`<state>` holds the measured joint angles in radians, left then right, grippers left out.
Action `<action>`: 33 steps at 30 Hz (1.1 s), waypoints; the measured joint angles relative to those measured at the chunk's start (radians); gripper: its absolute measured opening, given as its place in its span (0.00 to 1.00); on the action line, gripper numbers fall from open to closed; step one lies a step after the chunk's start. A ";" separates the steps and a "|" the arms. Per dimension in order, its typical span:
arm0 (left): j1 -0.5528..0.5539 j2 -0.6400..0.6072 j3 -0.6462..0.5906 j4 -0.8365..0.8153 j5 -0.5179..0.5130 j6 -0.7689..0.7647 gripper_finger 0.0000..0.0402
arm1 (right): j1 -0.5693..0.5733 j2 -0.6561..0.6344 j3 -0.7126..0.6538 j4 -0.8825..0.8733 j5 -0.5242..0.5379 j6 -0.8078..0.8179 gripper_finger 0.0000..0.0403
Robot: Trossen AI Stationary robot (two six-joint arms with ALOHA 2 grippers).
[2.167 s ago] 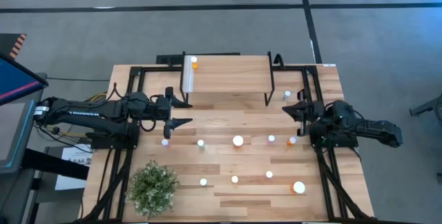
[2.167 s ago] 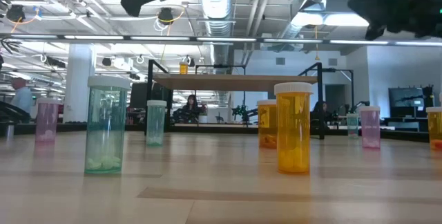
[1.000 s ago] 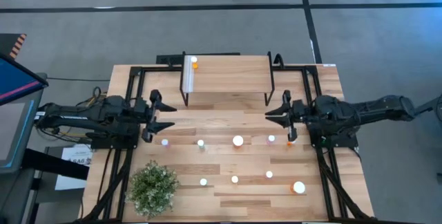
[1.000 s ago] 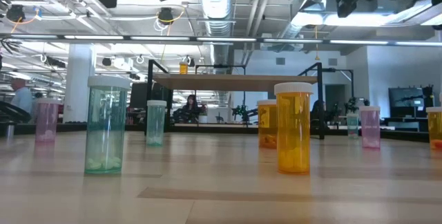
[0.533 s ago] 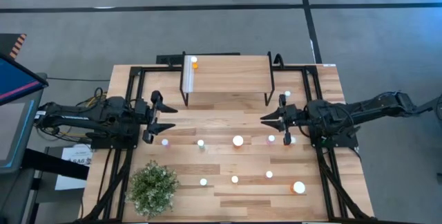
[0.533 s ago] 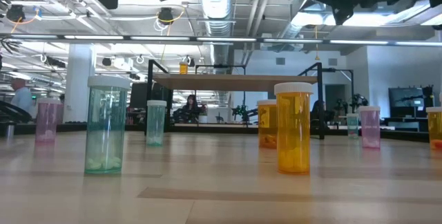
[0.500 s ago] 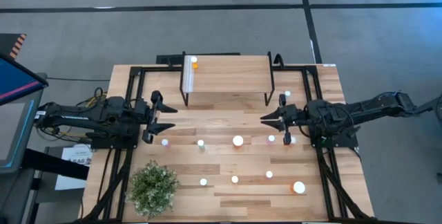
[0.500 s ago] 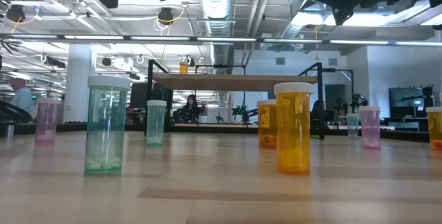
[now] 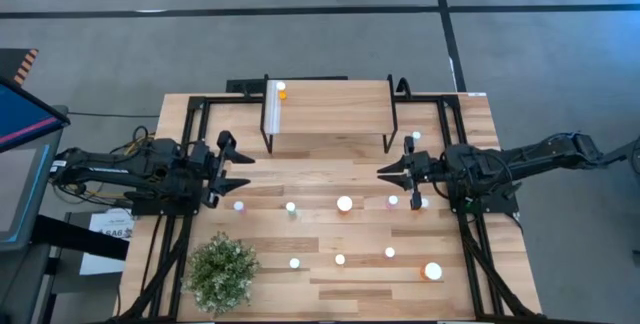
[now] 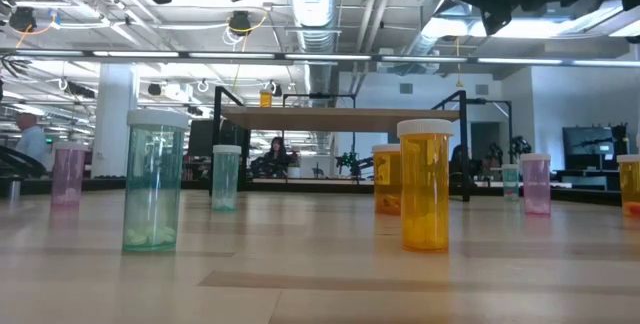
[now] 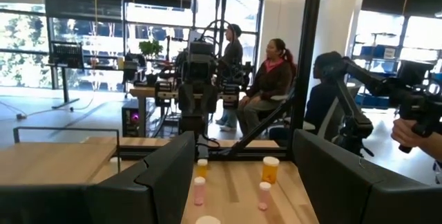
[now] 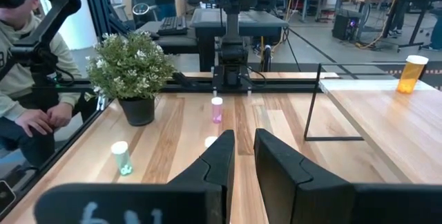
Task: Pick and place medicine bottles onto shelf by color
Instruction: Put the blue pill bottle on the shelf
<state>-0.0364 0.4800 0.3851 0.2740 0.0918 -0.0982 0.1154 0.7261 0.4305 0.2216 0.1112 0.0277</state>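
From the high view, I have the left gripper [image 9: 232, 167] hovering at the table's left side with its fingers spread wide and nothing between them, high above the table, with a pink bottle [image 9: 239, 205] off to its near side; I judge it is not poised to pick. The right gripper [image 9: 392, 173] sits mirrored on the right, fingers nearly closed and empty, near another pink bottle [image 9: 392, 202]. The shelf [image 9: 330, 106] stands at the far edge, with one orange bottle [image 9: 281, 92] on it by the white strip, which I take as the start of the orange group. The other bottles stand scattered across the table [image 9: 330, 174], and a potted plant [image 9: 220, 271] sits at the near left. From above I see mostly white caps, so several body colours are hard to tell.

In the low view, a big green bottle [image 10: 153, 181] and a big orange bottle [image 10: 425, 185] stand close to the camera, hiding part of the table behind them. Both arms are cut off at the top edge.

Through the left wrist view, my open fingers frame two pink bottles and two orange ones; people sit beyond the table.

Through the right wrist view, the nearly shut fingers [image 12: 221, 156] partly hide a white cap; a small green bottle [image 12: 121, 157] stands near the plant.
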 joint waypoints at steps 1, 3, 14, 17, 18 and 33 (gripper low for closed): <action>0.000 0.000 0.000 0.000 0.000 -0.007 0.58 | 0.000 0.000 0.000 0.002 0.000 0.004 0.20; 0.000 0.000 0.000 -0.001 -0.003 -0.024 0.58 | 0.000 0.000 0.000 0.006 0.000 0.013 0.20; 0.000 0.066 0.000 -0.067 -0.199 -0.084 0.58 | 0.002 0.000 0.000 -0.042 0.000 0.018 0.20; 0.001 0.081 0.000 -0.064 -0.237 -0.086 0.58 | 0.002 0.000 0.002 -0.047 0.000 0.018 0.20; 0.000 0.083 0.000 -0.061 -0.236 -0.087 0.58 | 0.002 0.000 0.012 -0.069 0.000 0.018 0.20; 0.000 0.043 0.000 -0.060 -0.182 -0.086 0.58 | 0.002 0.015 0.246 -0.573 0.025 0.231 0.20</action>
<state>-0.0360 0.5234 0.3851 0.2144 -0.0902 -0.1844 0.1169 0.7414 0.6766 -0.3510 0.1364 0.2591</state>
